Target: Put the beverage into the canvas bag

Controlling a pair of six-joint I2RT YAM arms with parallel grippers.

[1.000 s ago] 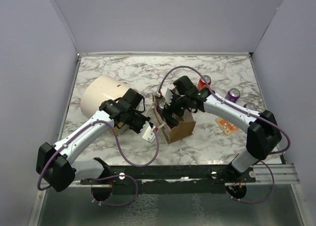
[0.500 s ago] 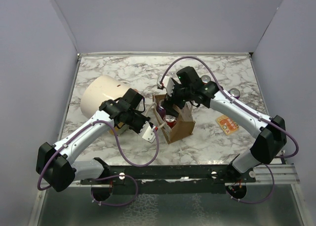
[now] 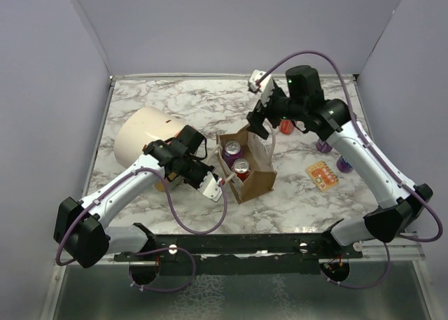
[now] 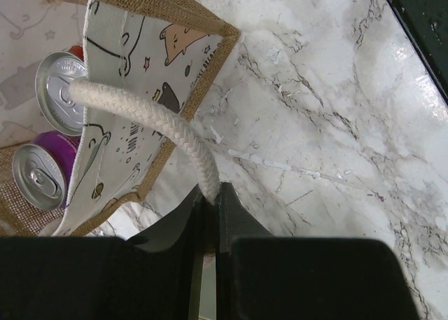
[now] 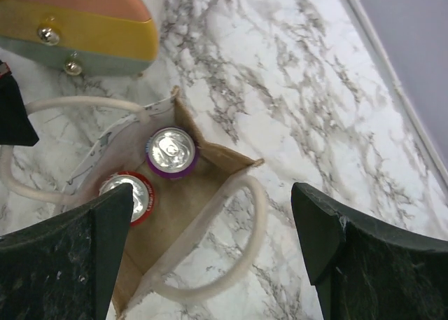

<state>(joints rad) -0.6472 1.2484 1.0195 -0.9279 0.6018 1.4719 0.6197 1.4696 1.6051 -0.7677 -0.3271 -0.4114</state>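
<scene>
The tan canvas bag [image 3: 255, 180] stands open mid-table with a purple can [image 3: 232, 150] and a red can [image 3: 241, 169] upright inside. My left gripper [image 3: 211, 188] is shut on the near cream rope handle [image 4: 150, 117] and holds it out to the left of the bag [image 4: 143, 47]. My right gripper [image 3: 261, 101] is open and empty, raised above and behind the bag. In the right wrist view the gripper [image 5: 210, 218] looks down on the bag [image 5: 178, 225], the purple can [image 5: 171, 152], the red can [image 5: 127, 194] and the far handle [image 5: 248, 253].
A large cream cylinder [image 3: 143, 139] with an orange end [image 5: 77, 19] lies left of the bag. A red can [image 3: 285, 126] and two purple cans [image 3: 324, 145] stand to the right, partly behind my right arm. An orange card [image 3: 322, 174] lies at the right.
My right gripper stayed open and rose up and back to the right. The left gripper kept its hold on the handle.
</scene>
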